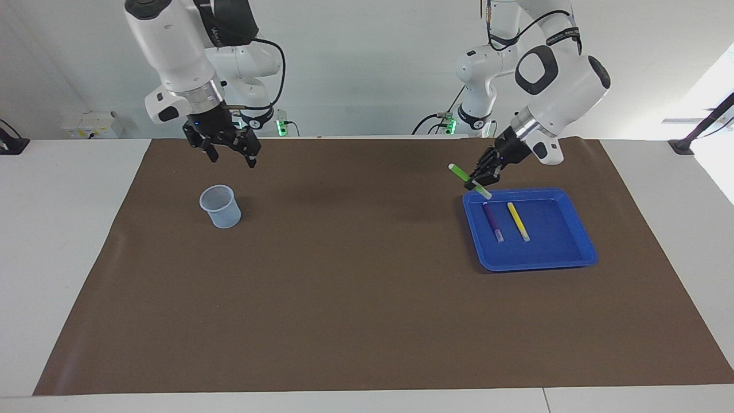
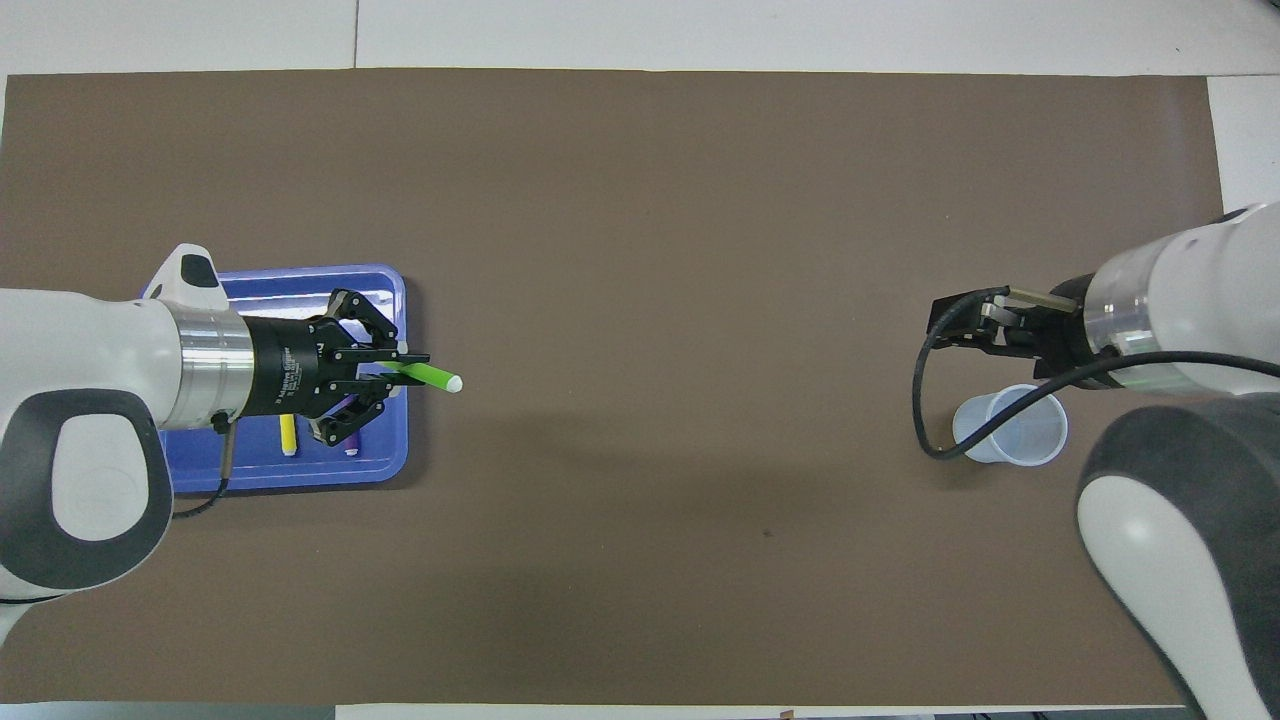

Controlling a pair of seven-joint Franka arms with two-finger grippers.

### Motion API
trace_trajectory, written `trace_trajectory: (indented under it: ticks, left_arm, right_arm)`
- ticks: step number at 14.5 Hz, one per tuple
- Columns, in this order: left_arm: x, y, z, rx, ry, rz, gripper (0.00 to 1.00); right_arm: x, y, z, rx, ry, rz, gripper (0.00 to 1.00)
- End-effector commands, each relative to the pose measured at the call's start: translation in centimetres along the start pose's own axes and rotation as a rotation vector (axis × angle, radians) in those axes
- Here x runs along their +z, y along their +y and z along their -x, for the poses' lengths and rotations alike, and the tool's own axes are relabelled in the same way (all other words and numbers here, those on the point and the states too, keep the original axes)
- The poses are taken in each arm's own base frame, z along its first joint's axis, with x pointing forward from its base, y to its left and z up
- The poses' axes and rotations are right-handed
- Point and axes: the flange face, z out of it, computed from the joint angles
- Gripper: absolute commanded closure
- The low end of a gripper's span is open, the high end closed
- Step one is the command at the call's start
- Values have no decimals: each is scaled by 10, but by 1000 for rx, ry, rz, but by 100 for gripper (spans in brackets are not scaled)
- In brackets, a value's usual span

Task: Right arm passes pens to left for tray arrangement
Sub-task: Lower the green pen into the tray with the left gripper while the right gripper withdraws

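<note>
Green pen (image 1: pixel 469 181) (image 2: pixel 424 376) up in the air, tilted, pinched near its lower end by the left gripper (image 1: pixel 477 182) (image 2: pixel 392 368); fingers closed tight on it. In the facing view, right of centre in the upper half, over the tray corner toward the robots; in the overhead view, pale tip poking out past the tray edge at middle left. Purple pen (image 1: pixel 492 221) and yellow pen (image 1: pixel 518 221) (image 2: pixel 288 434) flat inside the blue tray (image 1: pixel 565 252) (image 2: pixel 250 475), side by side, apart, roughly parallel. Tray on the brown mat (image 1: pixel 355 298) (image 2: pixel 640 180), toward the left arm's end of the table.

Right gripper (image 1: pixel 232 154) (image 2: pixel 965 325) at upper left of the facing view, raised, fingers spread wide, holding nothing. Hung above the mat close to the clear cup (image 1: pixel 220 206) (image 2: pixel 1010 425), not touching. Cup upright toward the right arm's end of the table.
</note>
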Motion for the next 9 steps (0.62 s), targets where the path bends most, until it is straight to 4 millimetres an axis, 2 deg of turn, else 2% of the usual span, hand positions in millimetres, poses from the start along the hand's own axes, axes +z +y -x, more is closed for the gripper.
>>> trace_trajectory:
  ticks: [1,4,8,9]
  left_arm:
    - [11,-31,-52,294,26,-141,100]
    - [21,-51,-102,573,64,-267,100]
    - [43,-59,-134,759,101,-379,100]
    - [46,-64,-145,778,117,-392,100]
  right_arm:
    - [1,16,-6,-70,-30,49,0]
    - [14,25,-11,-114,-85,94,0]
    - [23,60,-30,-136,-110,96,0]
    - [25,57,-29,-140,-111,90,0]
